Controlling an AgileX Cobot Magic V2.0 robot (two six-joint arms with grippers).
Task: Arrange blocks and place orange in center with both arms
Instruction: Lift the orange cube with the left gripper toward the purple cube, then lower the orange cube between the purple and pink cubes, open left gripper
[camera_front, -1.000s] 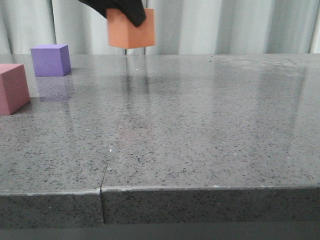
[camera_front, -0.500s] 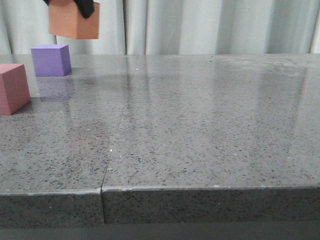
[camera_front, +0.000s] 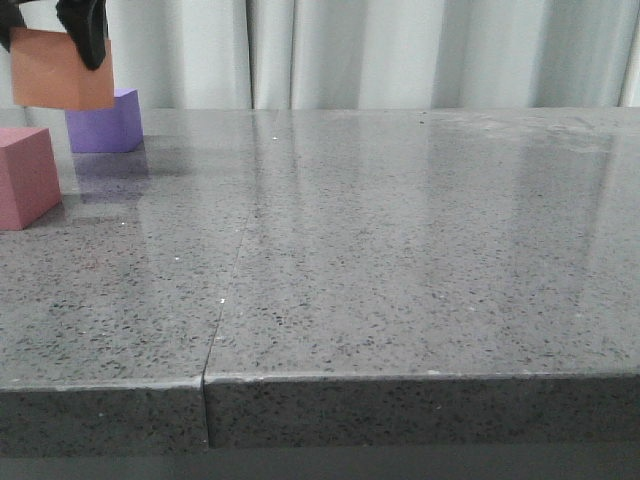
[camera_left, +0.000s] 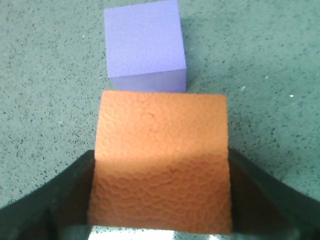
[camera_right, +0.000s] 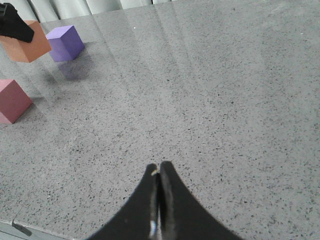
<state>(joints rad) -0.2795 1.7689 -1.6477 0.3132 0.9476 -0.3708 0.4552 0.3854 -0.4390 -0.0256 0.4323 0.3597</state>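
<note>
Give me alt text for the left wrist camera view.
The left gripper holds the orange cube between its black fingers, filling the lower centre of the frame. Just beyond it, the purple cube sits on the grey speckled table.

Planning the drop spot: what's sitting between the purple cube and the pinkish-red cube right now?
Bare countertop. In the right wrist view only grey stone separates the purple cube from the pinkish-red cube; the orange cube hangs above, gripped by the left gripper.

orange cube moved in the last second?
Yes. The orange cube, held by the left gripper, moved left and now overlaps the purple cube.
</note>
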